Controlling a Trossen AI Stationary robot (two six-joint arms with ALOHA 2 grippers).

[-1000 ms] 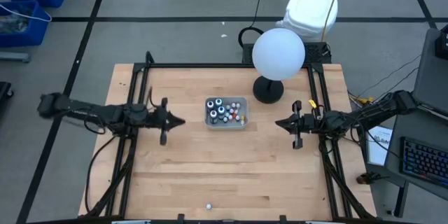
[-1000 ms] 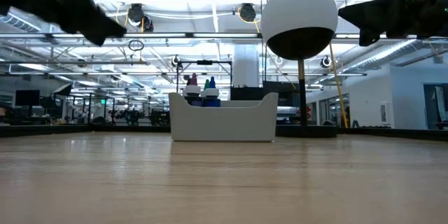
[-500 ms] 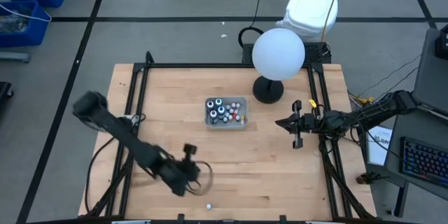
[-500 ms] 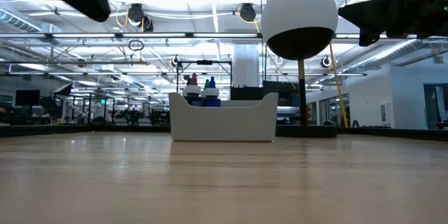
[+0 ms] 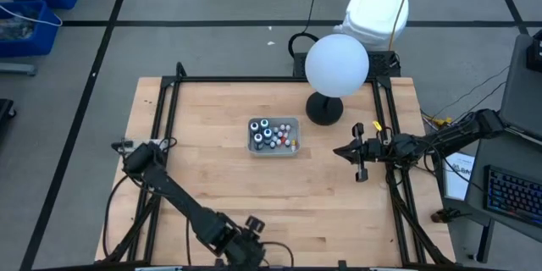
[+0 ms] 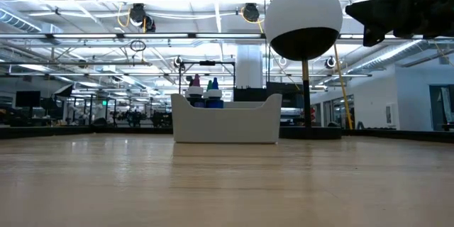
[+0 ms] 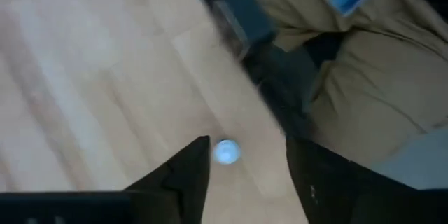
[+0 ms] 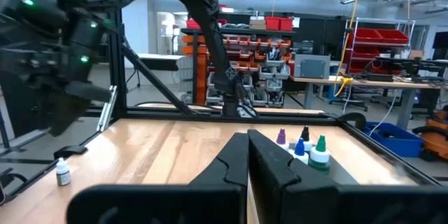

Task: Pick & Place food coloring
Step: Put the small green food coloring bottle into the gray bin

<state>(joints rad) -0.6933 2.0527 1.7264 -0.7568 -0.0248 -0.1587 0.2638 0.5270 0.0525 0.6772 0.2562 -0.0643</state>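
At the near edge of the worktop [image 5: 169, 135], your left gripper [image 7: 241, 175] hangs spread wide directly above one stray bottle [image 7: 226, 152], which stands upright, cap toward the fingers. Your right gripper [image 5: 357, 163], pressed closed, waits near the right edge, much farther off. Remaining bottles sit in the tray [image 5: 293, 123] mid-worktop.

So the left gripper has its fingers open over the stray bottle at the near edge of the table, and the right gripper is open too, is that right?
Not quite. The right gripper is shut, as the right wrist view shows. The left gripper does have its fingers open over the stray bottle at the near table edge.
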